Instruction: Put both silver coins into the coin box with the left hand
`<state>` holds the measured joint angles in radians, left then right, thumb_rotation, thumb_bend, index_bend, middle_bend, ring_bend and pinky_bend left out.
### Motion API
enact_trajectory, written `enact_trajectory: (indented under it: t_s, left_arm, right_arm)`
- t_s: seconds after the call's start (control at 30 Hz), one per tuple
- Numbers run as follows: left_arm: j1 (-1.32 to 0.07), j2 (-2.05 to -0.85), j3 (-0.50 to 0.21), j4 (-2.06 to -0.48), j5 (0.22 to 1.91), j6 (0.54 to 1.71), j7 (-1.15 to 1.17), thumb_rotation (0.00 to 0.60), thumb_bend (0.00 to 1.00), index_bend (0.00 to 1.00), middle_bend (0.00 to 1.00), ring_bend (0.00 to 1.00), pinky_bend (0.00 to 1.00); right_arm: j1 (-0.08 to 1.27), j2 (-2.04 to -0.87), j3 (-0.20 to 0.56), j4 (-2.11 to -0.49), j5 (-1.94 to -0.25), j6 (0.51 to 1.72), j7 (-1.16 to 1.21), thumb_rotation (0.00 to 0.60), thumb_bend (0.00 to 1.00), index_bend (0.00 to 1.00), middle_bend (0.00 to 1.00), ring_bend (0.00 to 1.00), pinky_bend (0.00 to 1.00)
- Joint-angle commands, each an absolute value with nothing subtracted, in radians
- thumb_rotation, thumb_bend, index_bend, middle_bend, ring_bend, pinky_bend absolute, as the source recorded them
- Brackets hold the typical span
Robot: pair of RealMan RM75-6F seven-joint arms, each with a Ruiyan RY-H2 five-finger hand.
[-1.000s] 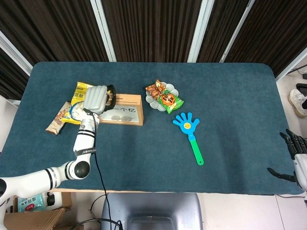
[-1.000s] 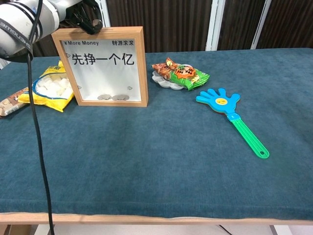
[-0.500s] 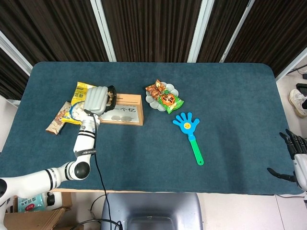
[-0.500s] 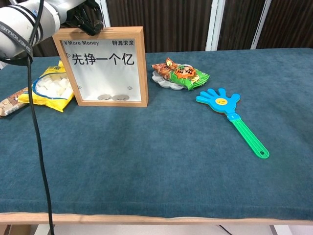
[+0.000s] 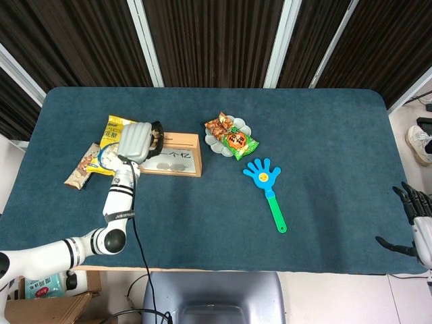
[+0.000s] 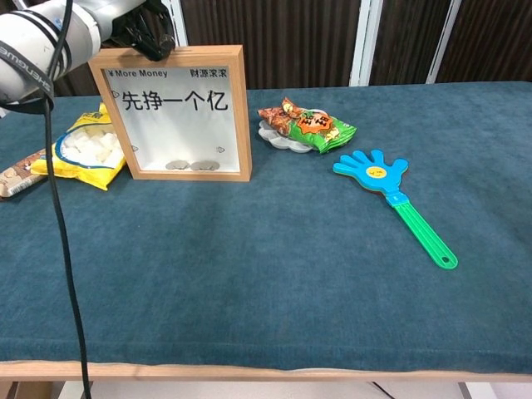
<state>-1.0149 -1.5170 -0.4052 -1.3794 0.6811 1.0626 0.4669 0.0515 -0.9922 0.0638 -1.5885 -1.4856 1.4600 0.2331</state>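
**Left hand at the top of the coin box, two coins inside**

From the head view, the left hand point(image 5: 137, 140) is above the left end of the coin box point(image 5: 177, 160), which stands on the blue table point(image 5: 324, 135). I see mostly the grey back of the hand; its dark fingers point(image 5: 156, 135) reach over the upper edge of the wooden frame. If they are pinching something or only bent, I cannot tell from here. Left of the box lie a yellow snack bag point(image 5: 110, 142) and a brown snack bar point(image 5: 82, 166), partly under the arm. To the right of the box there is a small plate point(image 5: 214, 140) with snack packets point(image 5: 233, 137) on it, and nearer to me a blue hand clapper point(image 5: 268, 187) with a green handle. The right hand point(image 5: 417, 217) is at the far right edge, off the table, with its fingers apart and nothing in them.

From the chest view, the coin box point(image 6: 172, 112) stands upright and shows its white front with printed characters. Two silver coins point(image 6: 192, 165) lie side by side on the bottom behind the window. The left hand point(image 6: 148, 32) is at the top left corner of the frame, and its dark fingers touch the upper edge. Also here I cannot tell their state. The yellow snack bag point(image 6: 83, 154) is just beside the box on the left.
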Motion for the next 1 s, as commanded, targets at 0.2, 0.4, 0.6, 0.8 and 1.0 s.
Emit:
enact_trajectory:
  t_s: [0.2,0.4,0.6,0.8,1.0]
  left_arm:
    - [-1.008,-1.518,-0.401,-1.377,0.698,1.071,0.458,0.600,0.46,0.50,1.00,1.00,1.00]
    - [-1.005,-1.521,-0.403,-1.371,0.712,1.076,0.448,0.600,0.44,0.43,1.00,1.00,1.00]
    - [-0.995,-1.514,-0.409,-1.388,0.734,1.095,0.433,0.600,0.44,0.42,1.00,1.00,1.00]
    - [-0.957,-1.475,-0.395,-1.470,0.799,1.151,0.420,0.600,0.44,0.41,1.00,1.00,1.00]
    - [-0.908,-1.421,-0.377,-1.582,0.883,1.213,0.400,0.600,0.43,0.40,1.00,1.00,1.00]
  right_arm:
    - [0.052,-0.992,0.064,-1.589,-1.484,1.459,0.231,0.600,0.15,0.00,0.00,0.00,0.00]
    - [0.052,-0.993,0.064,-1.589,-1.484,1.459,0.230,0.600,0.15,0.00,0.00,0.00,0.00]
    - [0.051,-0.993,0.064,-1.589,-1.485,1.460,0.229,0.600,0.15,0.00,0.00,0.00,0.00]
    - [0.052,-0.995,0.063,-1.589,-1.487,1.459,0.225,0.600,0.15,0.00,0.00,0.00,0.00]
    - [0.054,-1.002,0.060,-1.596,-1.494,1.460,0.203,0.600,0.15,0.00,0.00,0.00,0.00]
